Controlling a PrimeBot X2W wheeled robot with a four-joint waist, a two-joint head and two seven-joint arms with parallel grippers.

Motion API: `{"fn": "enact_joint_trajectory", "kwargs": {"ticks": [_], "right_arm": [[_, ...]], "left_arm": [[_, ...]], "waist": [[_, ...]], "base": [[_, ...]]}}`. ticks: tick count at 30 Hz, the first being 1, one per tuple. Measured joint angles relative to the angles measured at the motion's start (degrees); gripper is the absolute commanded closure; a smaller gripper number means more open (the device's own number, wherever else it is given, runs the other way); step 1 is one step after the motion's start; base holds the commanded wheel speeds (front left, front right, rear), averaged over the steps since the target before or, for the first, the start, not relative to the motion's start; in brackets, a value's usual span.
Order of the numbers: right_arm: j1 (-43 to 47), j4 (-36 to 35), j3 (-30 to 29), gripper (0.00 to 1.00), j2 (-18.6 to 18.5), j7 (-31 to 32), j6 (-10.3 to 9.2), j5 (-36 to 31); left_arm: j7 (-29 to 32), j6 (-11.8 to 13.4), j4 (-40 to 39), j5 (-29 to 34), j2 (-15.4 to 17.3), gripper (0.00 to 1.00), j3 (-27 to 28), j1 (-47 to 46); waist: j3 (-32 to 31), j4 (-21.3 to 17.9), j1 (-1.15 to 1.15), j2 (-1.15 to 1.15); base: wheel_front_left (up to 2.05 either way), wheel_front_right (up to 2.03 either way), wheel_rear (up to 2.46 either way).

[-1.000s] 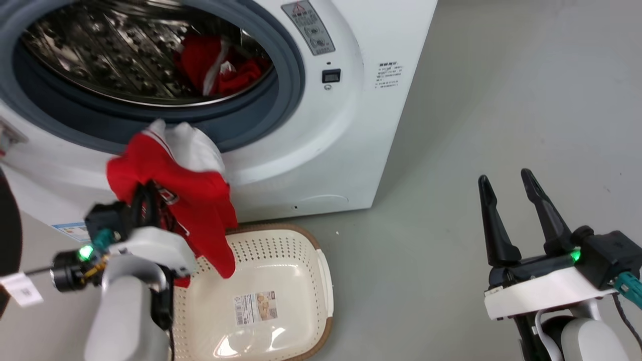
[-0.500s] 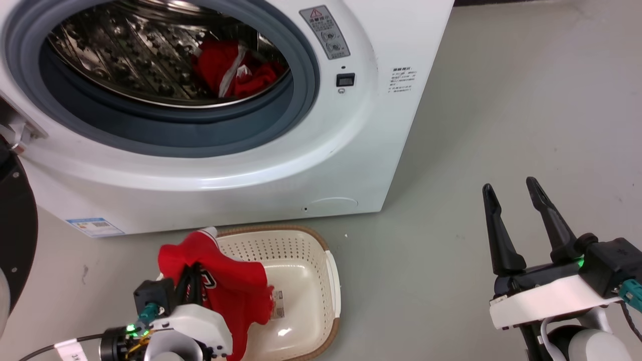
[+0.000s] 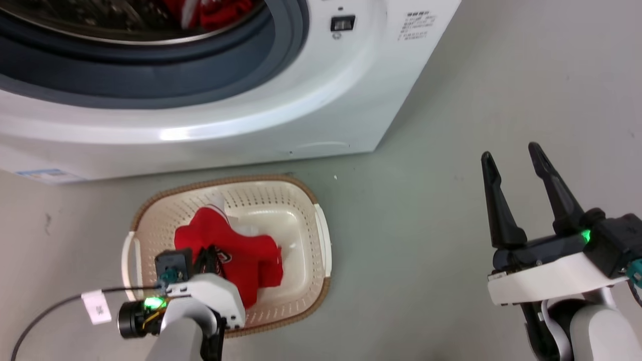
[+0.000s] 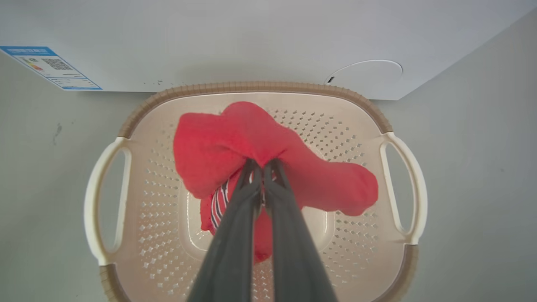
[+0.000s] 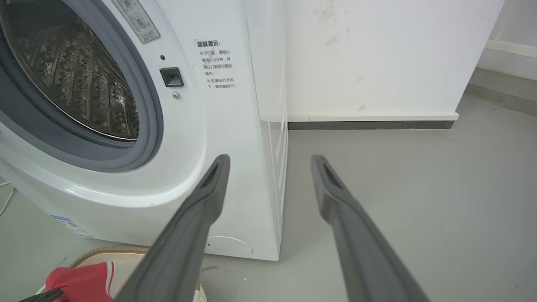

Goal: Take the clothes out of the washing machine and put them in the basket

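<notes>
A red garment [image 3: 241, 248] with white trim hangs low inside the cream basket [image 3: 225, 181], which sits on the floor in front of the washing machine [image 3: 311, 105]. My left gripper [image 4: 263, 164] is shut on a fold of that garment [image 4: 209, 142], pointing down over the middle of the basket [image 4: 251, 87]. More red clothes [image 3: 215, 10] lie in the drum at the top edge of the head view. My right gripper [image 3: 510, 150] stands open and empty over the floor to the right, and its wrist view has the fingertips [image 5: 270, 161] apart beside the washing machine [image 5: 226, 126].
Grey floor [image 3: 426, 225] spreads to the right of the washer and basket. A white wall with a dark baseboard [image 5: 369, 124] stands behind the machine. The porthole's grey gasket [image 5: 151, 126] is open toward me. A cable with a tag [image 3: 95, 306] trails from my left wrist.
My left gripper has come down with the red garment from in front of the porthole into the basket. The head camera has tilted downward. The right gripper has stayed open and sunk a little.
</notes>
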Motion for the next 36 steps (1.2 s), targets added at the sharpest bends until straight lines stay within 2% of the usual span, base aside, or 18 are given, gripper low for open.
{"fn": "enact_joint_trajectory", "kwargs": {"ticks": [9,15,21,22,23,28,36], "right_arm": [[-3.5,0.8,1.5,0.0,0.0,-1.4,0.0,0.4],[-5.1,2.2,1.9,0.0,0.0,-3.2,0.0,1.3],[-5.9,4.0,2.5,0.0,0.0,-4.3,0.0,2.0],[-6.1,4.2,2.4,0.0,0.0,-4.4,0.0,2.0],[-6.2,4.4,2.4,0.0,0.0,-4.5,0.0,2.0],[-6.2,4.9,2.5,0.0,0.0,-5.1,0.0,0.7],[-2.7,4.9,0.5,0.0,0.0,-3.6,0.0,-1.1]], "left_arm": [[-0.2,1.0,9.0,-0.2,0.8,1.0,1.5,-9.8],[-0.2,2.2,13.8,-1.2,1.3,1.0,3.5,-11.7],[-0.2,2.6,18.6,-1.7,1.4,1.0,4.5,-11.6],[-0.2,2.6,19.0,-1.8,1.4,0.67,4.6,-11.6],[-0.2,2.6,19.2,-2.0,1.4,0.0,4.8,-11.6],[-0.2,1.9,18.4,-2.0,1.1,0.0,4.8,-10.7],[-0.2,1.1,12.4,-2.4,0.3,0.0,5.6,-6.2]], "waist": [[8.5,-2.1,0.0,0.0],[12.4,-3.9,0.0,0.0],[13.3,-4.9,0.0,0.0],[13.2,-4.9,0.0,0.0],[13.0,-4.9,0.0,0.0],[10.7,-4.2,0.0,0.0],[3.5,-1.9,-0.01,0.0]], "base": [[0.0,0.0,0.0],[0.0,0.0,0.0],[0.0,0.0,0.0],[0.0,0.0,0.0],[0.0,0.0,0.0],[0.0,0.0,0.0],[0.0,0.0,0.0]]}}
